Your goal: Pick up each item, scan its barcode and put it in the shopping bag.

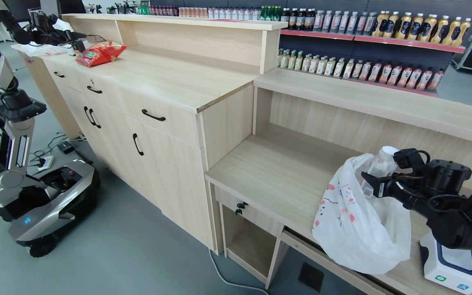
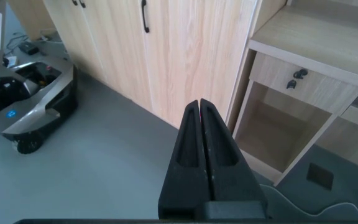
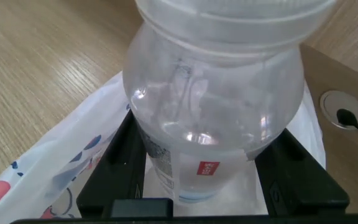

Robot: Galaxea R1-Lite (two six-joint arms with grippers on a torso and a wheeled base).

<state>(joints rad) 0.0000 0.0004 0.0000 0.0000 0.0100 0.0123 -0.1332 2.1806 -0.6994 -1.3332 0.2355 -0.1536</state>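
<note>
Head view: the right gripper clamps one clear bottle above the mouth of the one white shopping bag on the lower counter, one scanner beside it. Left wrist view: the left gripper hangs over grey floor, jaws pressed together, empty. Right wrist view: two black fingers pinch that single bottle.

Shop, drink-stocked shelves, wooden checkout counter, barcode scanner

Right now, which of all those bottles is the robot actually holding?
The clear white-capped bottle in its right gripper, at the mouth of the white bag. The other bottles all stand in rows on the shelves behind.
</note>
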